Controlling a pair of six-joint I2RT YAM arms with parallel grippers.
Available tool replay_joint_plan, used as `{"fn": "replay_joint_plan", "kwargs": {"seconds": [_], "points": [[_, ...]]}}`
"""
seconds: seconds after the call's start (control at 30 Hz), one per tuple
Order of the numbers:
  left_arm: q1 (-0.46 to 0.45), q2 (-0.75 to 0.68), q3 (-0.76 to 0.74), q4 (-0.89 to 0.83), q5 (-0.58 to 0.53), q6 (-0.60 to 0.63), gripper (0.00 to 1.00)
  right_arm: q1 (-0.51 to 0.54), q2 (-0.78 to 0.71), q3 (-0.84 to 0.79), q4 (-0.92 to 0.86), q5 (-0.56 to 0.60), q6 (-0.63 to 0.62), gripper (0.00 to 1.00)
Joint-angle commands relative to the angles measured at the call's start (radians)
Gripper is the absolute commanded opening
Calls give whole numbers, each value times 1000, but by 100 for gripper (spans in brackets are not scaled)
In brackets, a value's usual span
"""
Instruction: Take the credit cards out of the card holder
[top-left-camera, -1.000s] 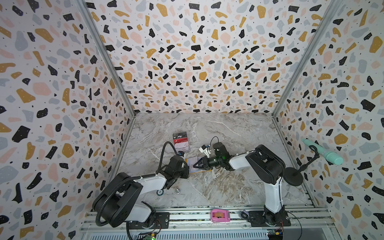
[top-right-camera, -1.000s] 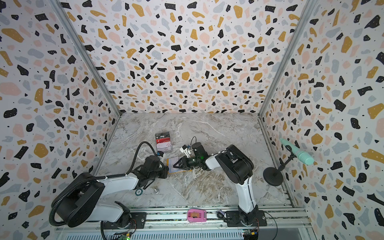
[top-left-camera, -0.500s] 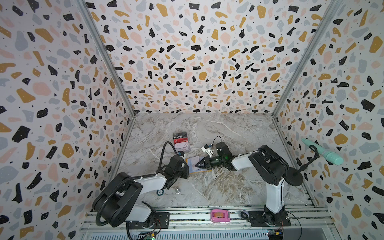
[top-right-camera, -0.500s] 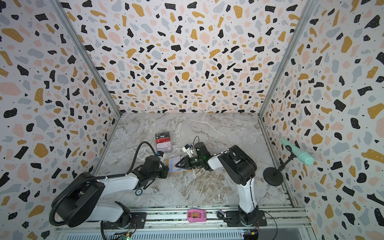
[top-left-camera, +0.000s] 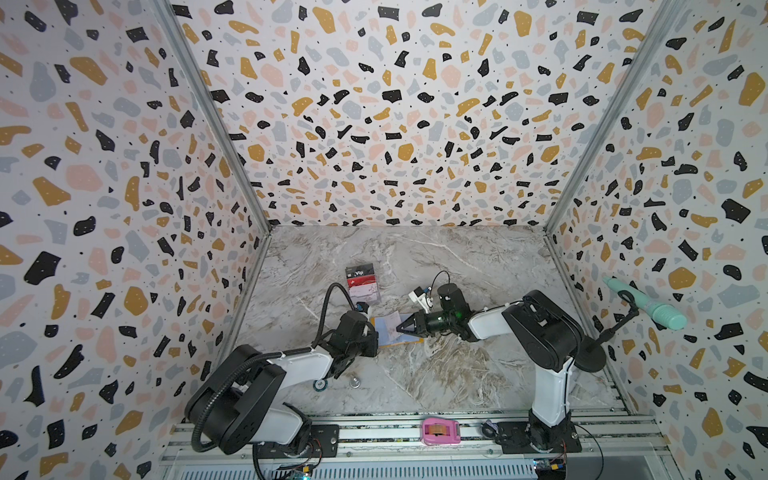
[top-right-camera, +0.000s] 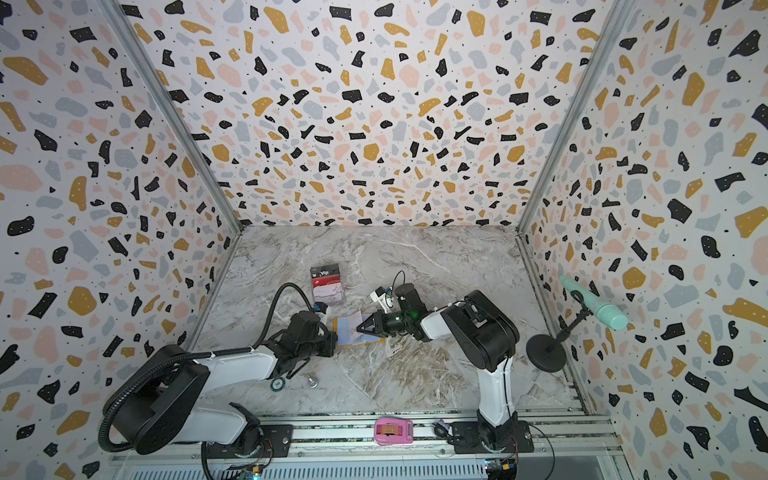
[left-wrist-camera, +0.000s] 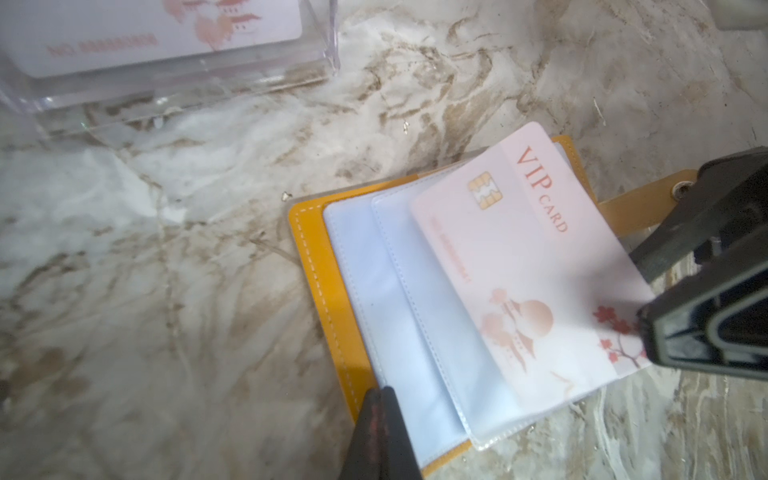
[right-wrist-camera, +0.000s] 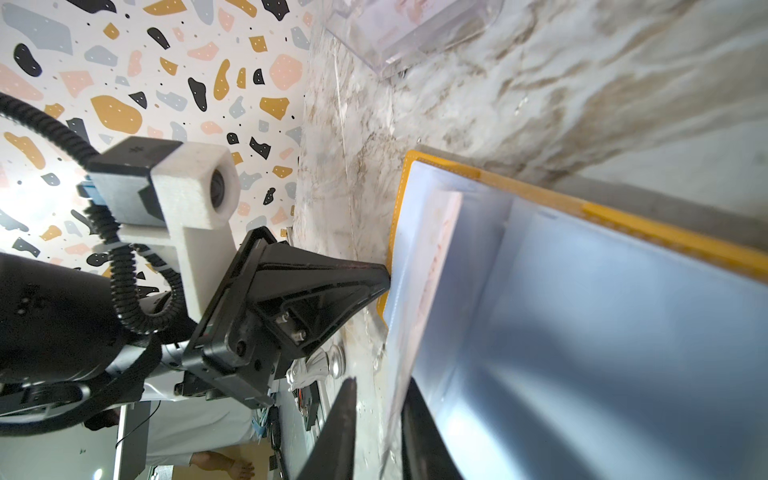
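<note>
Left to right: my left gripper (top-left-camera: 374, 341) is clenched, and its tip is planted on the left edge of the card holder (top-left-camera: 394, 341), pinning it to the marble tabletop (top-left-camera: 457, 374). The holder lies open between the two grippers, just on the near side of the clear stand (top-left-camera: 365, 291).

The white card (left-wrist-camera: 519, 257) sits in the rightmost of the sleeves (left-wrist-camera: 374, 291). Its far end looks to be poking out toward my right gripper (top-left-camera: 400, 328). That gripper's jaws are drawn in narrow and straddle the card's corner. In the right wrist view I can see a gap between them, so I wouldn't call it pinched.

Materials: the holder is mustard-yellow and leathery, with stitching along the rim and a snap tab (left-wrist-camera: 648, 199) with a metal stud. The sleeves are floppy, bluish see-through plastic. The white card is flat and glossy, with rounded corners, a gold chip, "VIP CARD" lettering and pink blossoms. The stand is hard clear acrylic and holds a dark red card (top-left-camera: 358, 276) and a pale card (top-left-camera: 366, 294).

Compared with a second ago, only my right arm has budged. My left gripper is at the same spot on the holder, the right one has shifted a little to the right, the right jaws have closed in a little, and that arm's elbow has drifted slightly right.
</note>
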Motion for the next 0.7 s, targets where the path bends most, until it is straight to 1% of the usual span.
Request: {"fn": "replay_joint_plan", "kwargs": {"seconds": [0.0, 0.17, 0.37, 0.67], "points": [[3, 45, -22, -121, -2, -2, 0, -6, -53, -5, 18, -13, -18, 20], [3, 46, -18, -123, -2, 0, 0, -10, -53, -11, 9, -4, -19, 17], [3, 46, -23, -118, -2, -2, 0, -15, -53, -15, -18, 8, -33, 10], [3, 43, -29, -111, -3, -9, 0, -24, -59, -29, -19, 15, -29, 3]]}}
